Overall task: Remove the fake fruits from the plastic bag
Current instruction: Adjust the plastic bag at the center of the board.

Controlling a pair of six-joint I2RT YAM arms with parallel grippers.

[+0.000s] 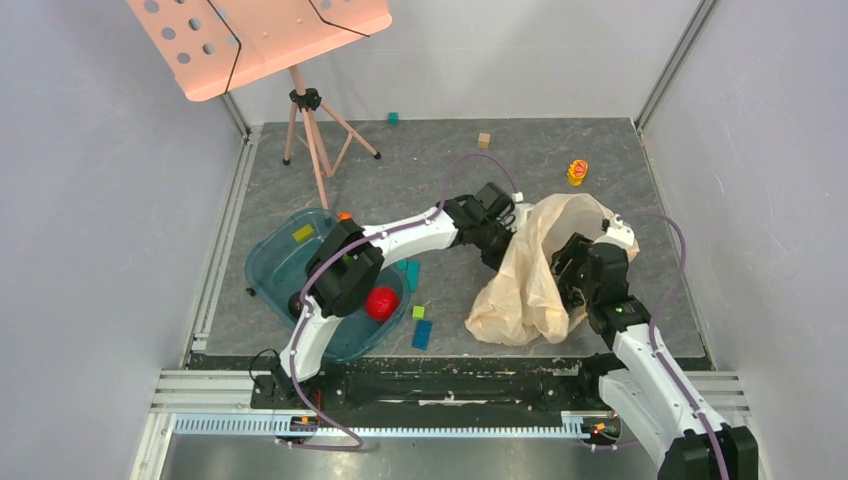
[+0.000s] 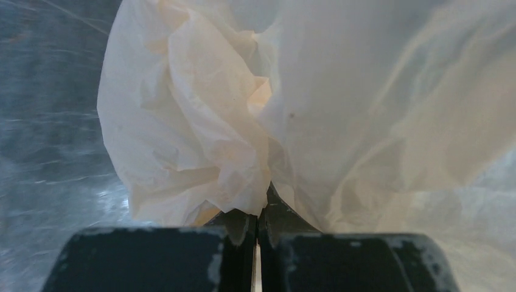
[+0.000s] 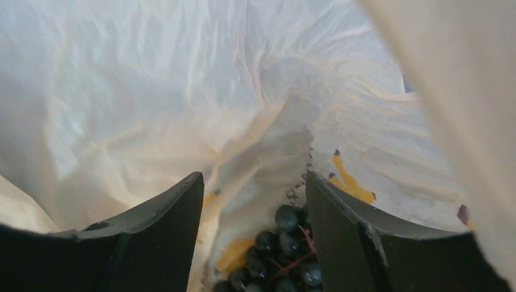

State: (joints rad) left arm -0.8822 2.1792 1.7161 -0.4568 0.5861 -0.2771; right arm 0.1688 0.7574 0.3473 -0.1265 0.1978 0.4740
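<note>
The peach-beige plastic bag [image 1: 530,280] lies crumpled on the grey table, right of centre. My left gripper [image 1: 497,232] is at its left upper edge, shut on a fold of the bag [image 2: 243,121], with the film bunched at the jaw tips [image 2: 263,204]. My right gripper [image 1: 578,278] reaches into the bag from the right. In the right wrist view it [image 3: 254,182] stands open inside the bag [image 3: 182,91]. A bunch of dark grapes [image 3: 286,243] lies between its fingers, against the right finger [image 3: 341,231]. One red apple-like ball [image 1: 381,303] rests in the teal tray [image 1: 270,265].
A salmon music stand [image 1: 260,40] on a tripod stands at the back left. Small blue and green blocks [image 1: 421,327] lie beside the tray. A teal block [image 1: 393,118], a wooden block [image 1: 484,140] and a yellow-orange toy [image 1: 577,172] sit near the back. Grey walls enclose the table.
</note>
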